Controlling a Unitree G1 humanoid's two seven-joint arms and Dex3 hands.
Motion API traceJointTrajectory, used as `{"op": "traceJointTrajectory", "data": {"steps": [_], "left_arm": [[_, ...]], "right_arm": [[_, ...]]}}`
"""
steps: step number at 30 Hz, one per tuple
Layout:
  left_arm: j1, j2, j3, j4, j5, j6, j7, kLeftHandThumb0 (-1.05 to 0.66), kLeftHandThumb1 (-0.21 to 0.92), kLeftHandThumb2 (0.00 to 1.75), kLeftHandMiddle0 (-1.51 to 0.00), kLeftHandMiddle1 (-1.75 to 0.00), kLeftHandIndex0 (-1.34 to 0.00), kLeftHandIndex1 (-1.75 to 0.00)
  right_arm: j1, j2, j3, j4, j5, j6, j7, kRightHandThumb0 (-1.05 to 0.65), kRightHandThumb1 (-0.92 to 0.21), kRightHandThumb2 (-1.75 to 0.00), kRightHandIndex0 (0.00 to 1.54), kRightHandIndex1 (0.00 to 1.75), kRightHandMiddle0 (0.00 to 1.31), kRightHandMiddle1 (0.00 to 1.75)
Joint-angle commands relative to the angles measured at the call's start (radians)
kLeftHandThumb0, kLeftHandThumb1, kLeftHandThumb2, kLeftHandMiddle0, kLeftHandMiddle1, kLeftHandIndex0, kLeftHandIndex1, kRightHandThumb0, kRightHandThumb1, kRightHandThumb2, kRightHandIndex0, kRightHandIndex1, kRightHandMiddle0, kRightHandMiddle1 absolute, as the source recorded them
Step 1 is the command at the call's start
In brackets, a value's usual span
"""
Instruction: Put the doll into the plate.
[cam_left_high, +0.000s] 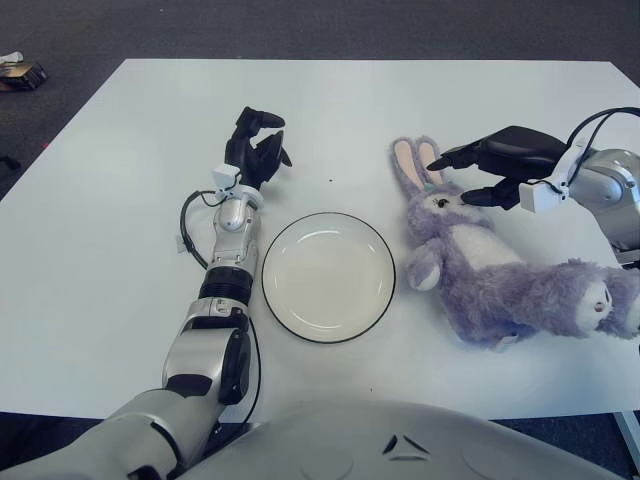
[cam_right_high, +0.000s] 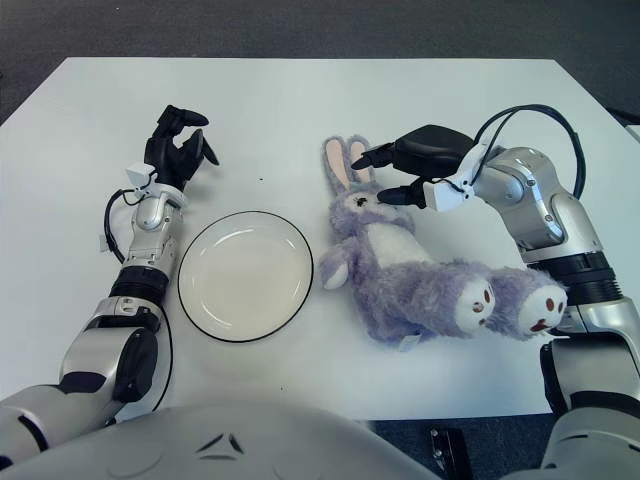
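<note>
A purple plush rabbit doll (cam_left_high: 480, 268) lies on its back on the white table, ears pointing away from me, feet toward the right edge. A white plate with a dark rim (cam_left_high: 328, 277) sits just left of it, with nothing in it. My right hand (cam_left_high: 470, 175) hovers over the rabbit's head and ears with fingers spread, holding nothing. My left hand (cam_left_high: 256, 145) shows beyond the plate's upper left, its fingers loosely curled and holding nothing.
The white table (cam_left_high: 120, 250) spreads around the plate and the doll. Its right edge runs close to the doll's feet (cam_right_high: 540, 310). A small dark object (cam_left_high: 20, 75) lies on the floor at far left. Grey carpet surrounds the table.
</note>
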Motion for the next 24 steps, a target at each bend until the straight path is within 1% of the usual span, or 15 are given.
{"op": "traceJointTrajectory", "data": {"steps": [1,6,8,10,15,21,22,23,24], "left_arm": [[-0.005,0.000,-0.004,-0.011,0.009,-0.009,0.009,-0.35,0.92,0.30,-0.93,-1.75,-0.43,-1.51],[-0.004,0.000,-0.004,-0.013,0.010,-0.008,0.010,-0.35,0.92,0.30,-0.92,-1.75,-0.43,-1.51],[0.001,-0.005,-0.006,-0.022,0.014,-0.007,0.017,-0.35,0.92,0.30,-0.92,-1.75,-0.43,-1.51],[0.004,-0.009,-0.007,-0.026,0.016,-0.007,0.021,-0.35,0.92,0.30,-0.92,-1.75,-0.43,-1.51],[0.006,-0.011,-0.005,-0.030,0.018,-0.005,0.025,-0.35,0.92,0.30,-0.92,-1.75,-0.43,-1.51],[0.007,-0.011,-0.006,-0.031,0.018,-0.004,0.026,-0.35,0.92,0.30,-0.92,-1.75,-0.43,-1.51],[0.010,-0.014,-0.007,-0.035,0.018,-0.003,0.029,-0.35,0.92,0.30,-0.92,-1.75,-0.43,-1.51],[0.012,-0.015,-0.007,-0.038,0.018,-0.002,0.031,-0.35,0.92,0.30,-0.92,-1.75,-0.44,-1.50],[0.014,-0.017,-0.007,-0.041,0.018,-0.002,0.032,-0.36,0.92,0.30,-0.92,-1.75,-0.44,-1.50]], "right_arm": [[-0.031,0.007,0.011,0.032,-0.032,-0.020,-0.046,-0.55,-0.92,-0.99,0.59,0.01,0.48,0.10],[-0.037,0.004,0.019,0.045,-0.037,-0.029,-0.063,-0.55,-0.92,-0.98,0.59,0.00,0.48,0.09],[-0.045,0.014,0.016,0.096,-0.069,-0.059,-0.151,-0.55,-0.92,-0.97,0.60,0.01,0.49,0.09],[-0.049,0.018,0.015,0.124,-0.086,-0.077,-0.200,-0.55,-0.92,-0.95,0.60,0.01,0.50,0.10],[-0.053,0.012,0.018,0.142,-0.091,-0.091,-0.227,-0.55,-0.92,-0.92,0.60,0.00,0.52,0.09],[-0.056,0.010,0.022,0.150,-0.094,-0.098,-0.238,-0.55,-0.92,-0.92,0.60,0.00,0.52,0.09],[-0.017,0.026,-0.036,0.109,0.031,-0.046,-0.204,-0.55,-0.92,-0.92,0.60,0.00,0.52,0.09],[0.012,0.038,-0.079,0.077,0.126,-0.007,-0.179,-0.55,-0.92,-0.91,0.60,0.00,0.53,0.09],[0.035,0.049,-0.112,0.049,0.198,0.030,-0.159,-0.55,-0.92,-0.91,0.60,0.00,0.53,0.09]]}}
